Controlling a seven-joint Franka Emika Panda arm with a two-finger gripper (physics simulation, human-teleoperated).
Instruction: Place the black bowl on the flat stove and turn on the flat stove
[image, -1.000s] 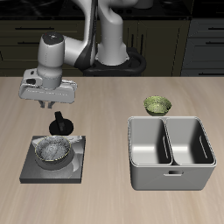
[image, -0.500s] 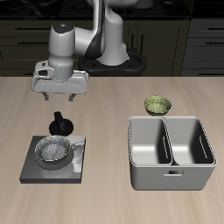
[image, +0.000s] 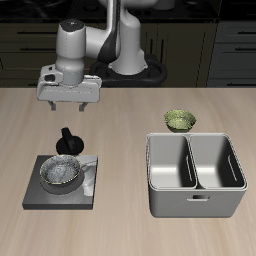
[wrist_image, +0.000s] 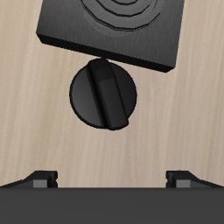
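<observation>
Claw (image: 68, 104) raised above knob (image: 69, 141), jaws apart, empty

From my station, the gripper (image: 69, 105) hangs with fingers spread, open air beneath it down to the knob (image: 69, 140). In the wrist view the knob (wrist_image: 104, 93) sits unobstructed on bare wood, just beside the flat stove (wrist_image: 114, 31). The black bowl (image: 62, 173) occupies the flat stove (image: 35, 195). The grey tray (image: 196, 176) and olive-green bowl (image: 180, 120) stand close together across open tabletop (image: 125, 150).
</observation>
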